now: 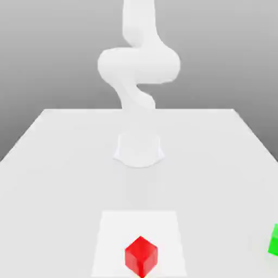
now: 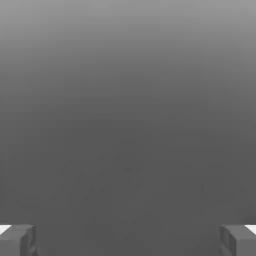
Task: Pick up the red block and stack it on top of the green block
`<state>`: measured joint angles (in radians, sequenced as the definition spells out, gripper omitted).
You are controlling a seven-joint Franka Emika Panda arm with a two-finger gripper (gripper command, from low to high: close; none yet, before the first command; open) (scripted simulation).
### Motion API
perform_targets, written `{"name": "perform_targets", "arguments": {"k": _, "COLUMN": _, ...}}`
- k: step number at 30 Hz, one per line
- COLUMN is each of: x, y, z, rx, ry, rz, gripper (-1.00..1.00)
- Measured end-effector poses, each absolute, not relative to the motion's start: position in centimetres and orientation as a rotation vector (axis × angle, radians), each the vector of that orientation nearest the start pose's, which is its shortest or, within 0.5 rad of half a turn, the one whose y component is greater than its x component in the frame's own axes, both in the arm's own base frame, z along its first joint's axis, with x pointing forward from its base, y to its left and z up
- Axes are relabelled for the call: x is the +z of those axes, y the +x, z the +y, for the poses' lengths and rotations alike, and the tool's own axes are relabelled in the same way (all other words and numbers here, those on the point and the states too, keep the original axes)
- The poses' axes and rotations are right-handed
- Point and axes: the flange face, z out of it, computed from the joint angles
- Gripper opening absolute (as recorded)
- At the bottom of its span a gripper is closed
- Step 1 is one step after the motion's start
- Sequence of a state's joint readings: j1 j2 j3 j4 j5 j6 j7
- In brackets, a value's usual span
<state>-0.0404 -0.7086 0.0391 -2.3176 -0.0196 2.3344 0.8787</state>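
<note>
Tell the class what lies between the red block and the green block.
In the exterior view, between the red block and the green block lie a strip of the pale square and then bare tabletop.

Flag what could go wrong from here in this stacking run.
The green block is cut off by the exterior view's right edge, so placement there may be hard to check.
The red block sits with a corner toward the camera; the open gripper might close on its corners if misaligned, twisting it or letting it slip.
</note>
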Motion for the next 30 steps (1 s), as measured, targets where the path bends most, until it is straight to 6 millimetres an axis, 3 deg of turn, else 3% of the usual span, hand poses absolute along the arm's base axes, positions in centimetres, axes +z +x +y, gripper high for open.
{"name": "perform_targets", "arguments": {"k": 6, "x": 56.6, "y": 44.9, "z": 0.5, "rx": -0.773, "ry": -2.497, "rz": 1.423, "gripper": 0.00}}
{"name": "perform_targets", "arguments": {"k": 13, "x": 43.3, "y": 48.9, "z": -0.1, "rx": -0.526, "ry": -2.479, "rz": 1.714, "gripper": 0.00}}
{"name": "perform_targets", "arguments": {"k": 18, "x": 33.7, "y": 49.5, "z": -0.4, "rx": -0.326, "ry": -2.427, "rz": 1.905, "gripper": 0.00}}
{"name": "perform_targets", "arguments": {"k": 23, "x": 24.8, "y": 48.2, "z": 0.0, "rx": -0.108, "ry": -2.342, "rz": 2.075, "gripper": 0.00}}
{"name": "perform_targets", "arguments": {"k": 29, "x": 16.4, "y": 47.3, "z": 0.5, "rx": -0.002, "ry": -2.288, "rz": 2.150, "gripper": 0.00}}
{"name": "perform_targets", "arguments": {"k": 30, "x": 15.2, "y": 47.2, "z": 0.5, "rx": -0.001, "ry": -2.289, "rz": 2.150, "gripper": -1.00}}
